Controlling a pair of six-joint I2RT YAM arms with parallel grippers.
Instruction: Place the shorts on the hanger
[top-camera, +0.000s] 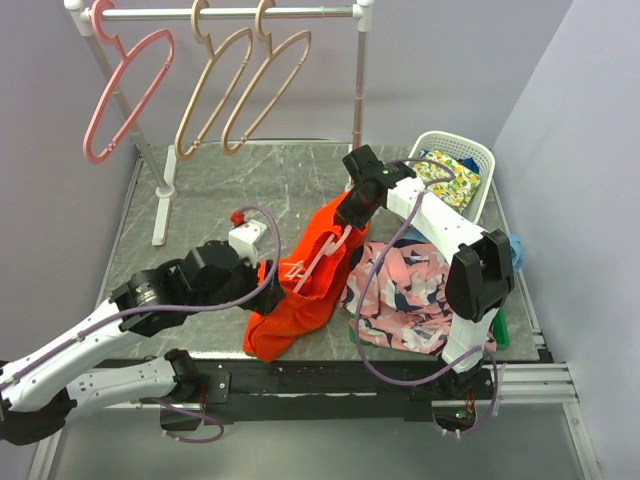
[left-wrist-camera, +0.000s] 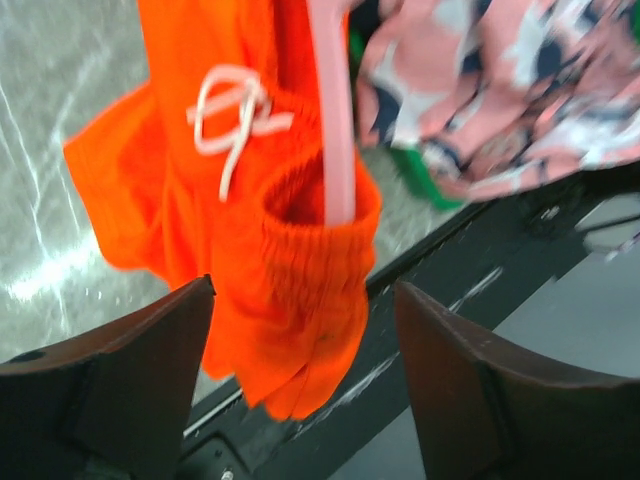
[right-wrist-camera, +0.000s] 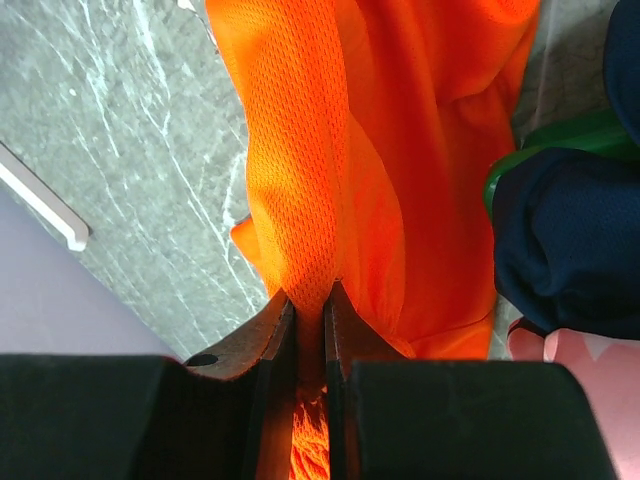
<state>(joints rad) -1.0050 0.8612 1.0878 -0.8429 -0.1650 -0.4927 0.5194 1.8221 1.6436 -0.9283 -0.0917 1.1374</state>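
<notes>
Shorts (top-camera: 305, 295) hang pinched in the right claw (right-wrist-camera: 308, 300), hanger (left-wrist-camera: 335, 120) tucked inside; left claw (left-wrist-camera: 302, 290) gapes wide.

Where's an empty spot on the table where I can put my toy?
The bare table between the rack and the shorts is free, back to the wall. The right side is crowded: a patterned garment, a basket and the right arm.
</notes>
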